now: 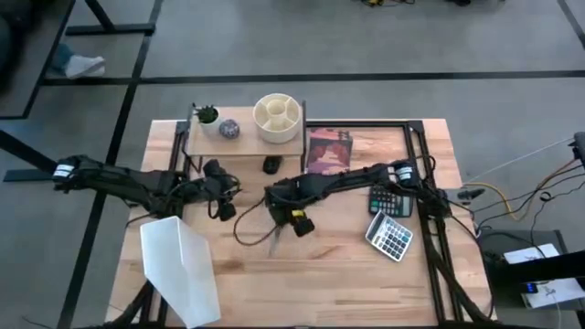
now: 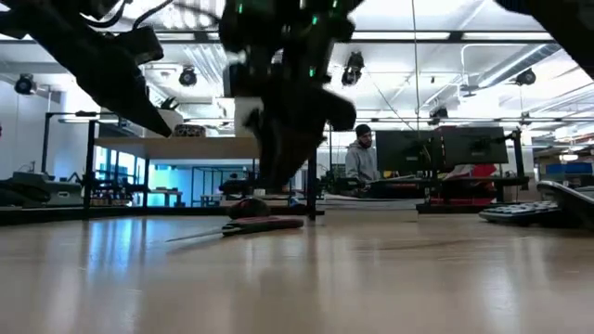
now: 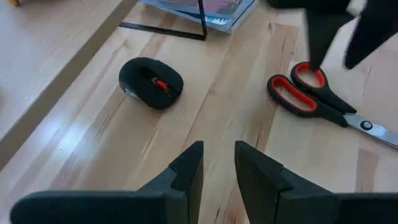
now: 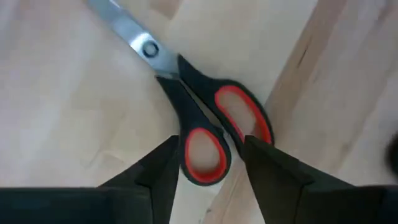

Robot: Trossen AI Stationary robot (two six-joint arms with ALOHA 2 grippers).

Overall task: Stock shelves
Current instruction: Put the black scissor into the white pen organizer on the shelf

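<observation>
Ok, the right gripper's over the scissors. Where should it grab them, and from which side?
Grip the scissors at the black-and-red handle loops, coming straight down from above. They lie flat on the table, and the open right gripper already straddles one loop; the thin blades offer less to hold.

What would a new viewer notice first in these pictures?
The right gripper hangs open just above the red-and-black scissors, which lie flat near the table's middle, its fingers on either side of one handle loop. Beside it, the left gripper is open over bare wood near a black mouse. Behind them stands the shelf, carrying a cream divided bowl.
</observation>
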